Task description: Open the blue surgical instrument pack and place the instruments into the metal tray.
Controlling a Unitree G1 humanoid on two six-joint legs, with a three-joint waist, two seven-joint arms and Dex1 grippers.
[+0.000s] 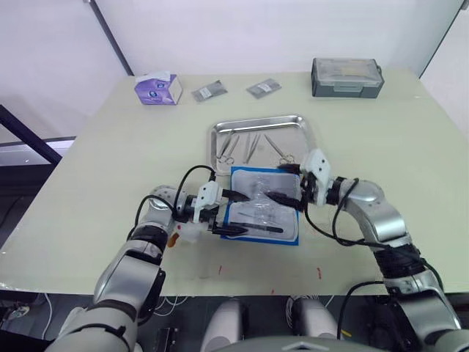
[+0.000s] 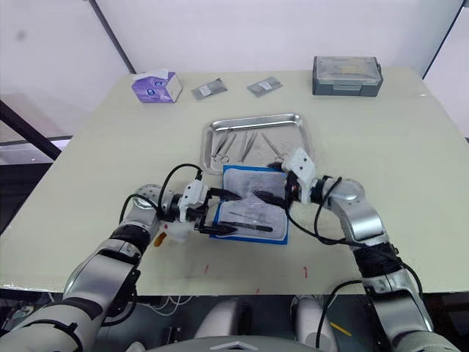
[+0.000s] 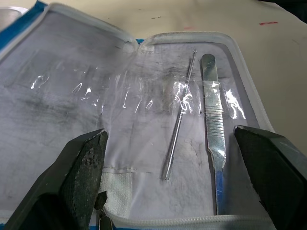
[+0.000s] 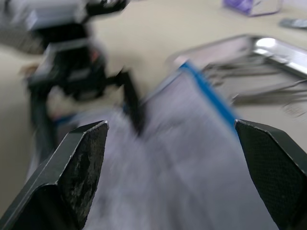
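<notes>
The blue surgical instrument pack (image 1: 262,206) lies open and flat near the front of the worktop (image 1: 95,169), its pale lining up, its far edge just beside the near rim of the metal tray (image 1: 258,123).

To the pack's left, the left gripper (image 1: 233,213) reaches in over the left edge — its black fingers (image 3: 81,163) spread wide, one tip over the upper lining, the other low over the near part, holding nothing. In the left wrist view a thin probe (image 3: 178,125) and a flat-handled tool (image 3: 213,115) sit under a clear pocket strip between those fingers.

At the pack's far right corner the right gripper (image 1: 283,183) hangs with fingers (image 4: 76,167) wide apart and empty, pointed across the lining toward the left gripper.

Beyond the pack, the tray holds several instruments (image 1: 249,147), lying loose across its floor.

Well behind the tray stand a purple tissue box (image 1: 157,89), two grey packets (image 1: 209,91) and a dark grey box (image 1: 346,78). Right of the pack the worktop is bare out to its edge.
</notes>
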